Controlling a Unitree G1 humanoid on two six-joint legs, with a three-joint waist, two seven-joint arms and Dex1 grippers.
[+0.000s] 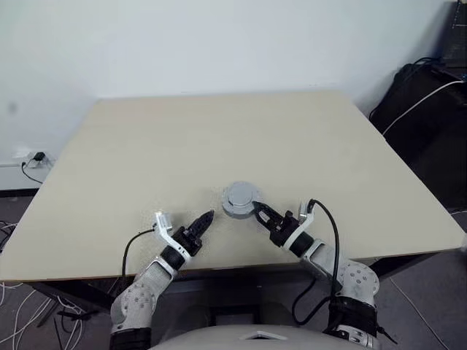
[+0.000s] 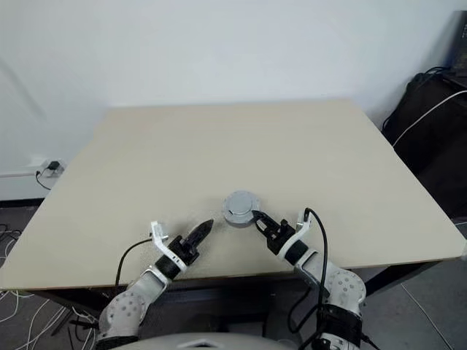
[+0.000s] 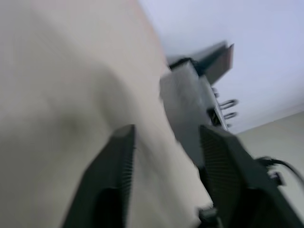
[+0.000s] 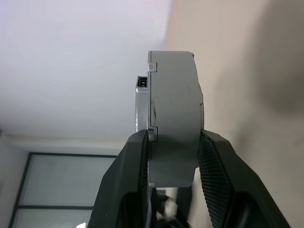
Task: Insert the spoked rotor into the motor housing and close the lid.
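While the left hand (image 1: 206,220) sits near the front edge of the desk (image 1: 146,160), its two black fingers stand apart with nothing between them, released and clear of the stack. Just beyond it and toward the middle, the right hand (image 1: 257,211) is clamped on the closed assembly: in the right wrist view its fingers (image 4: 132,180) press on both flat faces of the grey round body, one pad on the lid (image 4: 142,109) side and the other on the motor housing (image 4: 175,104) side. The lid looks seated on the housing, with a thin seam and small notches showing along the edge; the spoked rotor cannot be seen and is presumably shut inside. From the head views the assembly (image 1: 240,198) appears as one silver-grey disc near the front-middle of the desk, touching the right fingertips and apart from the left ones. Whether it rests on the surface or is lifted slightly I cannot tell.

The risk, as I judge it, is the lid not being fully latched: if the seam is uneven, letting go or tilting could pop it loose. The grip sits low on the round body, so the piece could also pivot or slip out sideways. Farther back the desk runs to the white wall (image 1: 219,44).
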